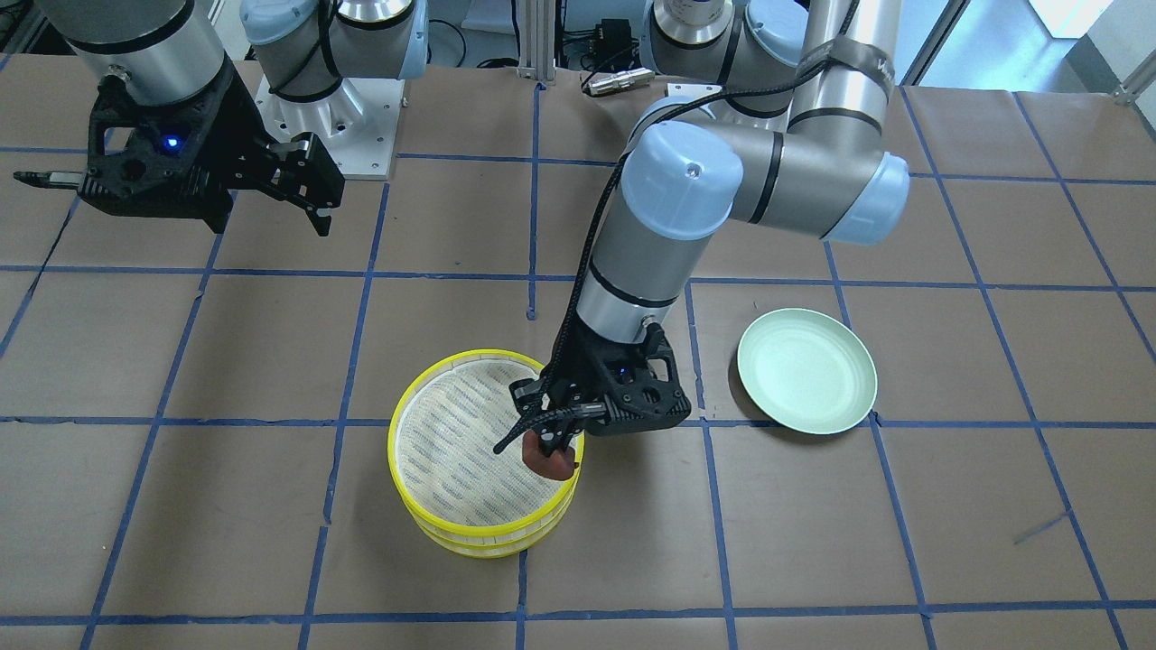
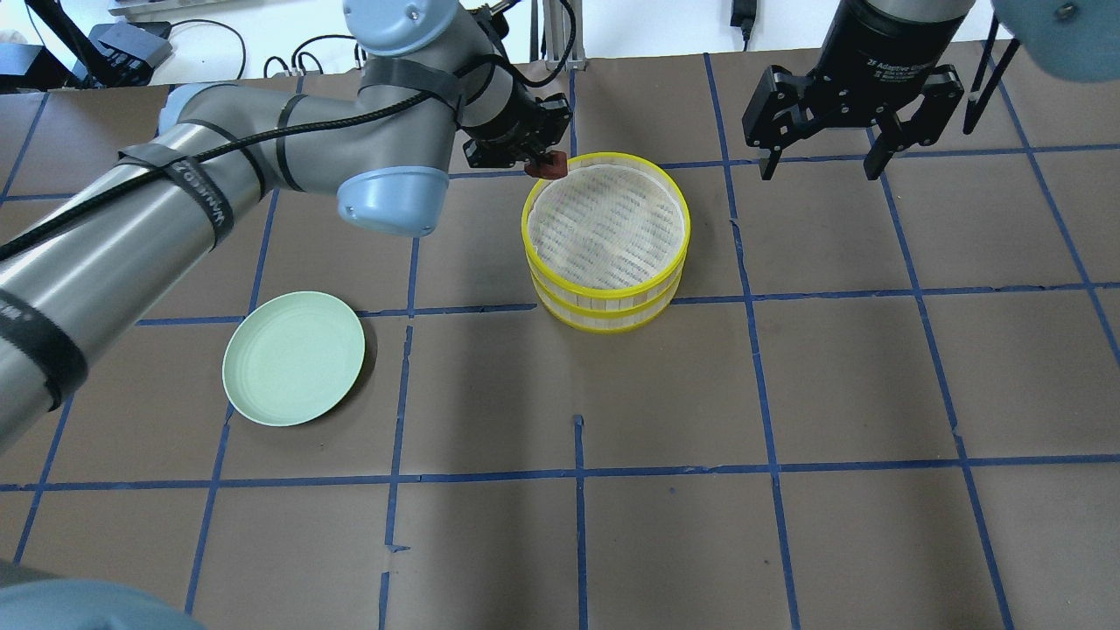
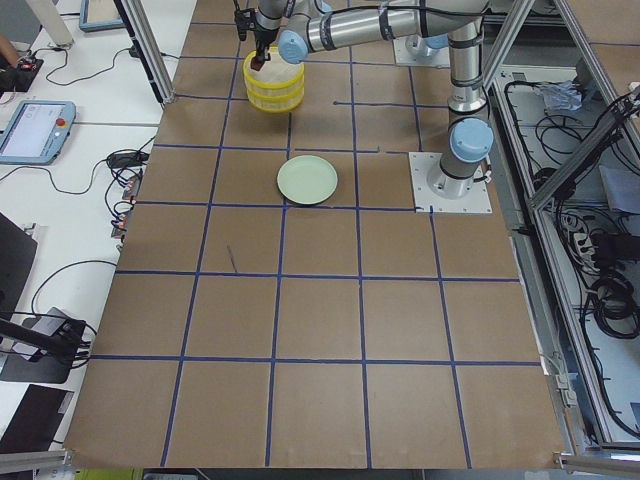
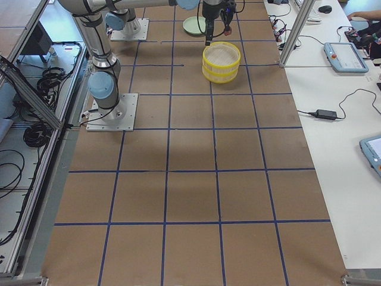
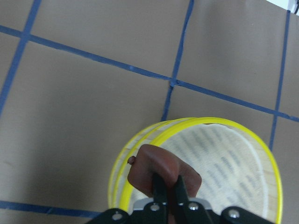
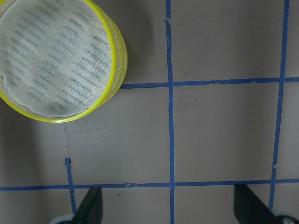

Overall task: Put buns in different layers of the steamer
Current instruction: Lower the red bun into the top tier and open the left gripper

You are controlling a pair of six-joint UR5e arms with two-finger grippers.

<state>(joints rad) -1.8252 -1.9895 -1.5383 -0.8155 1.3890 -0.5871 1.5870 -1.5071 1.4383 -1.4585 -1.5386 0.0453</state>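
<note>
The two steamer layers (image 2: pixel 606 229) are stacked, yellow-rimmed, with the top mesh floor bare; they also show in the front view (image 1: pixel 479 451) and right wrist view (image 6: pixel 56 60). My left gripper (image 1: pixel 553 449) is shut on the reddish-brown bun (image 1: pixel 551 462), holding it over the top layer's rim; the bun also shows in the overhead view (image 2: pixel 551 164) and left wrist view (image 5: pixel 156 168). My right gripper (image 2: pixel 818 162) is open and empty, raised to the right of the steamer. The white bun is out of view.
An empty pale green plate (image 2: pixel 294 357) lies on the brown paper table on my left side, also in the front view (image 1: pixel 806 370). Blue tape lines grid the table. The arm bases stand at the table's back edge.
</note>
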